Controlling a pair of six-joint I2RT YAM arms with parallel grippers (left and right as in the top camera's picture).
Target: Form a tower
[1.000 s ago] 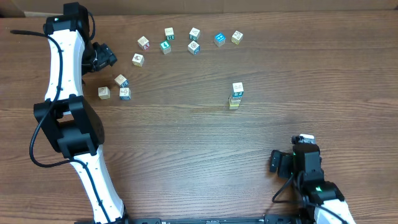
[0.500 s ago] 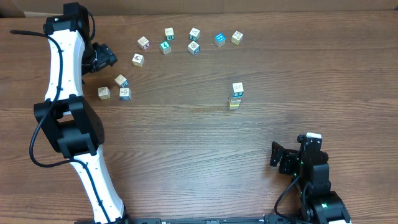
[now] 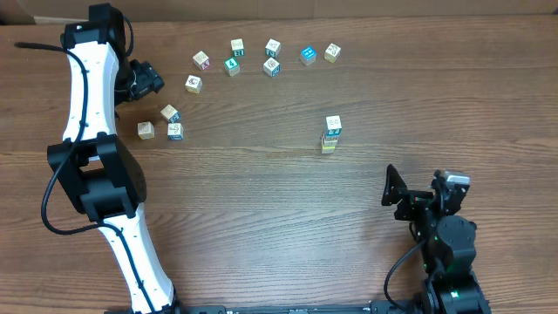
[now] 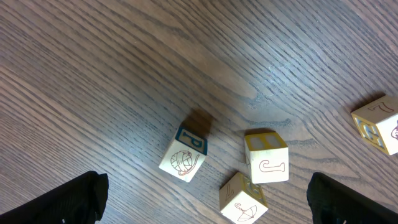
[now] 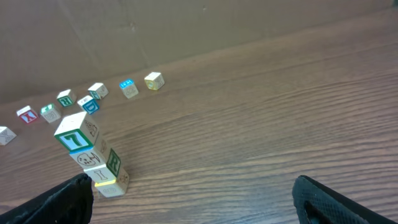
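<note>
Far left, the left arm is reaching along the table edge toward the far side. The left gripper is hanging above the wood with jaws spread wide, gripping nothing. In the left wrist view its dark fingers are showing only at the bottom corners. Three small cubes are lying on the wood below:

- a blue-topped cube, sitting tilted
- a yellow-topped cube, just beside it
- an umbrella cube, touching the yellow-topped one at its lower corner

A fourth cube is getting cut off by the right edge.

Overhead, a cluster of four cubes is sitting just right of the left gripper. Further right, a loose row of seven cubes is curving along the far side, ending in a blue cube and a tan cube.

The tower is standing right of table centre, well apart from both grippers, between the far row and the right gripper. In the right wrist view it is four cubes high, stacked unevenly and leaning a bit. The top cube is white-faced with a green mark and the bottom one has yellow on it.

The right gripper is sitting near the right front of the table, jaws wide apart, holding nothing. Its fingers are showing at the bottom corners of its wrist view, pointing toward the tower.
</note>
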